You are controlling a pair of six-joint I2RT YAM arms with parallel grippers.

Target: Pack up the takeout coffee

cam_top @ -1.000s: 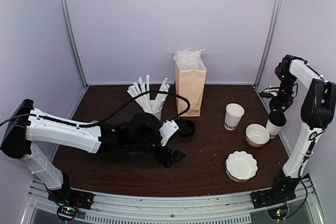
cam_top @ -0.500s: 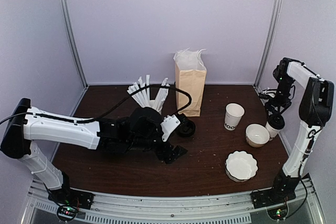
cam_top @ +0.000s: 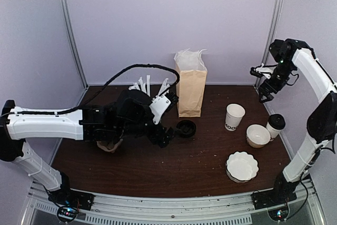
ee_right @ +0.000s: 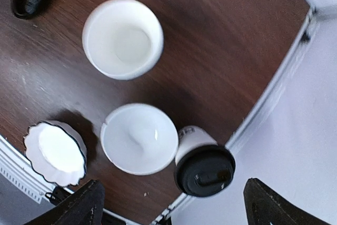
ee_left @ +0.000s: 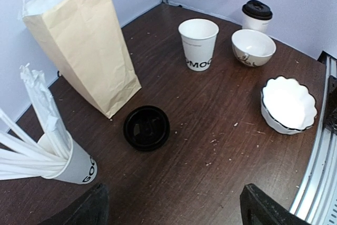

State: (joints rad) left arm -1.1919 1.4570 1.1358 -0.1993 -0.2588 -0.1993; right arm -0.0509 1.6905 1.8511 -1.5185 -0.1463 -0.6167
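The takeout coffee (cam_top: 275, 125), a white cup with a black lid, stands upright at the table's right edge next to a white bowl (cam_top: 258, 135). It shows in the right wrist view (ee_right: 204, 170) and far off in the left wrist view (ee_left: 256, 14). My right gripper (cam_top: 263, 95) is open and empty, raised well above and behind the coffee (ee_right: 181, 209). My left gripper (cam_top: 162, 134) is open and empty (ee_left: 174, 217), hovering above the table just left of a loose black lid (cam_top: 186, 128). The tan paper bag (cam_top: 190, 85) stands open at the back centre.
A lidless white cup (cam_top: 234, 116) stands left of the bowl. A scalloped white bowl (cam_top: 242, 166) sits near the front right. A cup of white straws (ee_left: 68, 164) stands left of the bag, partly hidden by my left arm in the top view. The frame post (cam_top: 269, 30) is close to my right arm.
My right gripper has risen up and back from the coffee, leaving it standing on the table. My left arm has lifted and pulled back to the left.
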